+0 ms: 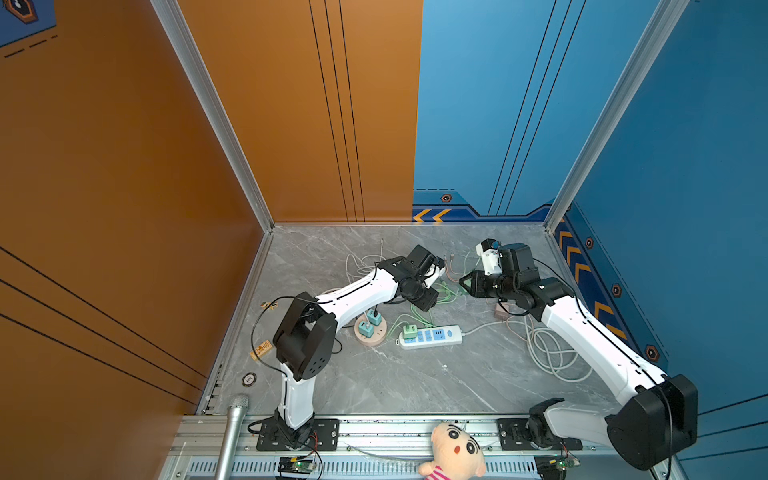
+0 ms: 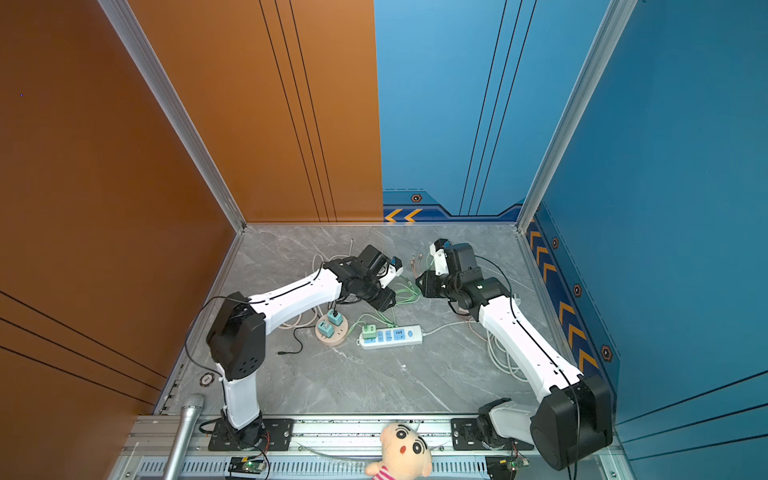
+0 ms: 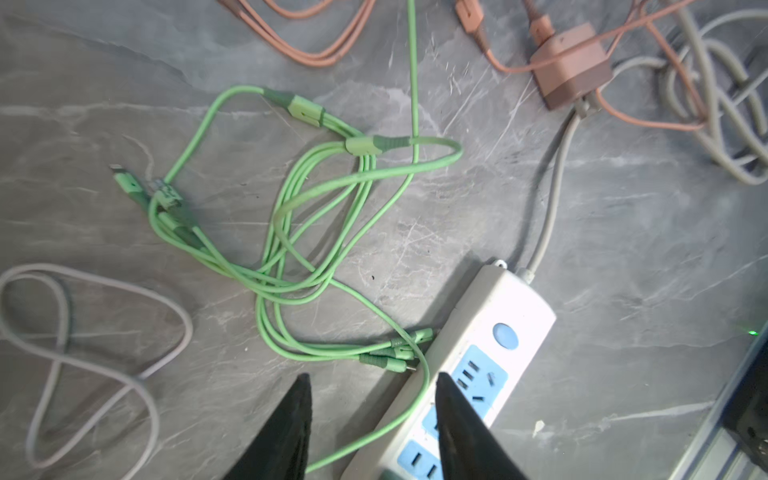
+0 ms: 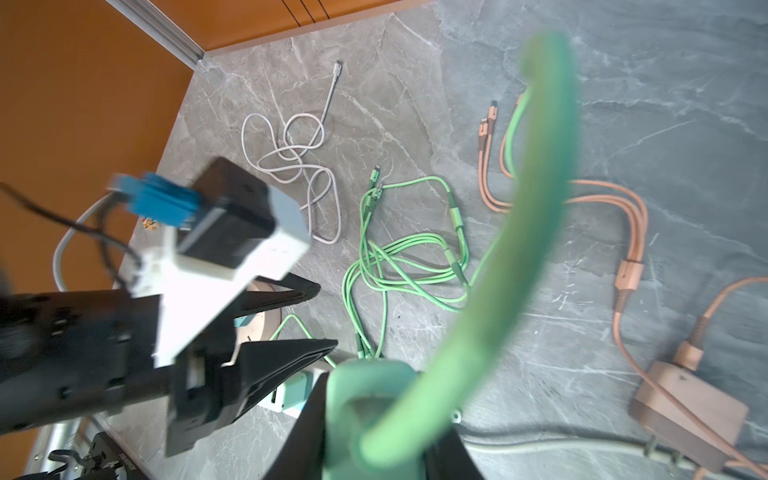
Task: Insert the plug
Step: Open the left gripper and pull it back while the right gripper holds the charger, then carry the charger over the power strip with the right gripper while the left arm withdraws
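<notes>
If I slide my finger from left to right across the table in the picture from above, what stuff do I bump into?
Round socket → white power strip → brown charger → loops of white cord.

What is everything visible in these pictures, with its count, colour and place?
power strip: 1, white with blue sockets, table centre
plugged adapter: 1, green, in strip
held adapter: 1, green, in right gripper
round socket: 1, beige, left of strip
teal adapters: 2, in round socket
green cables: bundle, behind strip
orange cables: several, back right
brown adapter: 1, right side
white cable: 1, back
plush doll: 1, peach, front rail
microphone: 1, silver, front left
left gripper: jaws apart, near strip
right gripper: jaws shut on held adapter
</notes>
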### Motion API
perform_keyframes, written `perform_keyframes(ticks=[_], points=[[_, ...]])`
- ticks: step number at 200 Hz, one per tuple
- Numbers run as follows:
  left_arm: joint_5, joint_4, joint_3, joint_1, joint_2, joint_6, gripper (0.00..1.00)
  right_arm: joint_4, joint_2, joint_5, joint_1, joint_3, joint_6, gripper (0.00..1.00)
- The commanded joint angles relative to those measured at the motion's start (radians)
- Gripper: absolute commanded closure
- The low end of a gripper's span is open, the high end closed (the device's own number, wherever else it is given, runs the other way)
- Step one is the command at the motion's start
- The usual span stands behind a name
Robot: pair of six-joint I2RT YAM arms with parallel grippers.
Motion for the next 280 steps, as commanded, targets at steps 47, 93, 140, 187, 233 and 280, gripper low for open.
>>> perform_keyframes(ticks=[47,93,140,187,233,280], points=[[-0.016,-0.099,0.151,-0.002,0.149,0.051,0.41,-0.048,-0.094,0.039,-0.057,0.049,-0.053,1.00],[-0.139,-0.144,0.190,-0.029,0.231,0.117,0.40,-0.048,-0.074,0.020,-0.059,0.048,-0.045,1.00],[-0.216,-0.145,0.263,-0.041,0.296,0.129,0.40,-0.048,-0.070,0.006,-0.058,0.048,-0.037,1.00],[-0.384,-0.145,0.344,-0.024,0.367,0.091,0.51,-0.046,-0.067,-0.003,-0.054,0.045,-0.036,1.00],[-0.559,-0.145,0.422,0.024,0.439,0.004,0.66,-0.031,-0.058,-0.026,-0.048,0.035,-0.021,1.00],[-0.638,-0.145,0.550,0.081,0.501,-0.101,0.67,-0.026,-0.048,-0.035,-0.021,0.032,-0.008,1.00]])
